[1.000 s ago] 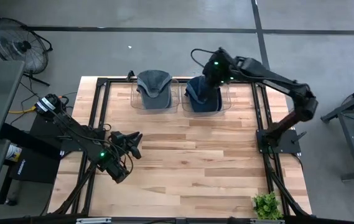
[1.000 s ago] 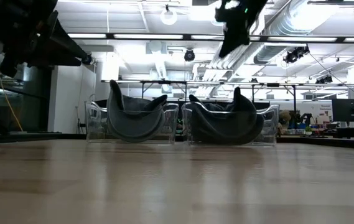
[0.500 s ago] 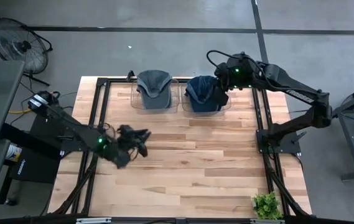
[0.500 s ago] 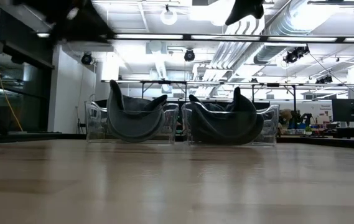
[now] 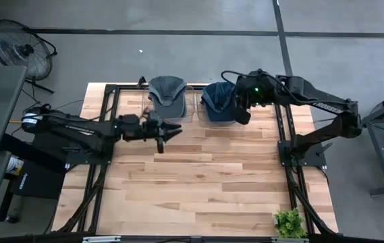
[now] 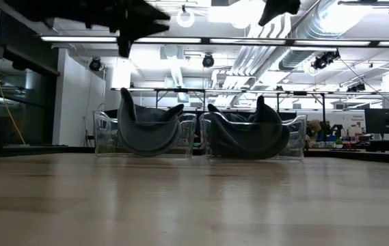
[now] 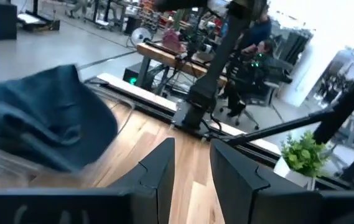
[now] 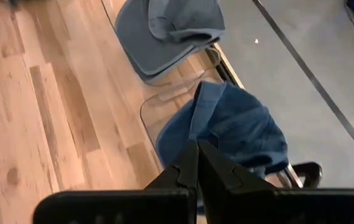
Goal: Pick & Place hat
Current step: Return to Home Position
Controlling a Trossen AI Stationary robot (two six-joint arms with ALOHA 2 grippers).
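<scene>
Now the gray cap point(image 5: 167, 94) sits in the left transparent bin point(image 6: 102, 133), and the dark blue cap point(image 5: 217, 101) sits in the right transparent bin point(image 6: 297, 137). The two bins stand side by side at the far edge of the worktop point(image 5: 198, 175). The left gripper point(image 5: 170, 131) hangs above the worktop, just on the near side of the left transparent bin. Its fingers point(image 7: 158, 171) are parted by a narrow gap and hold nothing. The right gripper point(image 5: 241, 115) hovers by the near right corner of the right transparent bin, its fingers pressed together and empty.
</scene>
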